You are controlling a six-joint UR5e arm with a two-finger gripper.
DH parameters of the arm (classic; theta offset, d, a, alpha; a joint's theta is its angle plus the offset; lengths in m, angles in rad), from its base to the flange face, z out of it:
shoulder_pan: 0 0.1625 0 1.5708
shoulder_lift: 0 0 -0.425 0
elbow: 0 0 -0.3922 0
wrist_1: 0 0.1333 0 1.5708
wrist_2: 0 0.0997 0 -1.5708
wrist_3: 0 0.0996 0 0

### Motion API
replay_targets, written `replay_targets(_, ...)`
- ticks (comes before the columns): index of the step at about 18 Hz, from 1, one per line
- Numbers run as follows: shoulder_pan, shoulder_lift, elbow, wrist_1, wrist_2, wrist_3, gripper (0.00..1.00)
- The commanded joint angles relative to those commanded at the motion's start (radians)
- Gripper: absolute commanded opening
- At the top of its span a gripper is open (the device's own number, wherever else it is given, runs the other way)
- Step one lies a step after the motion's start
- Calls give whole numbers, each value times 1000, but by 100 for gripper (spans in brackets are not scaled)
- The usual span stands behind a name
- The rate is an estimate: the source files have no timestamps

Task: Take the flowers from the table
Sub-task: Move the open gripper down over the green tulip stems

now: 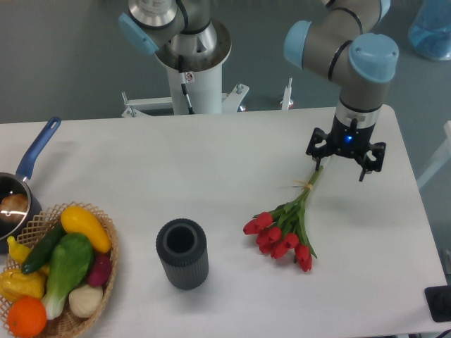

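Far left, cut off by the frame edge: a saucepan [13, 204] with a blue handle, only part of the bowl in view, contents too dim to name. Just beside it, at the lower left corner, a wicker basket [109, 262] partly cropped by the bottom edge, heaped with a yellow squash [84, 227], a dark green cucumber [44, 248], a leafy green vegetable [67, 267], an orange [27, 317] and other pieces half buried under these. Centre: a dark ribbed cylinder [182, 253], upright, open at the top, standing alone on the white desk [176, 169]. Right of it, well apart, the flowers [285, 229] lie flat on the desk: a bunch of red tulips, heads fanned toward the lower left and near edge, green leaves and stems narrowing toward the upper right, a pale tie around the stems near their thin end. The count of heads is hard to fix, as they overlap. Right: the hand [345, 160] hangs from the arm's blue-capped wrist straight above the stem ends, black, a small blue light showing on its body. Its fingers [365, 167] stand wide apart, pointing down, with nothing between them; the stem tips reach up to the left finger in this view, and whether they touch cannot be told from this angle. Height of the fingertips above the desk is also unclear. Behind, the arm's white pedestal [192, 84] stands at the far edge of the desk.
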Motion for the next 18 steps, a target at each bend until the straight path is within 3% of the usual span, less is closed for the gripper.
replay_targets(6, -9, -20, -14, 2, -3, 9, 100)
replay_targets(16, -51, -81, 14, 18, -6, -19, 100)
replay_targets(18, -83, -106, 32, 61, -9, -73, 100)
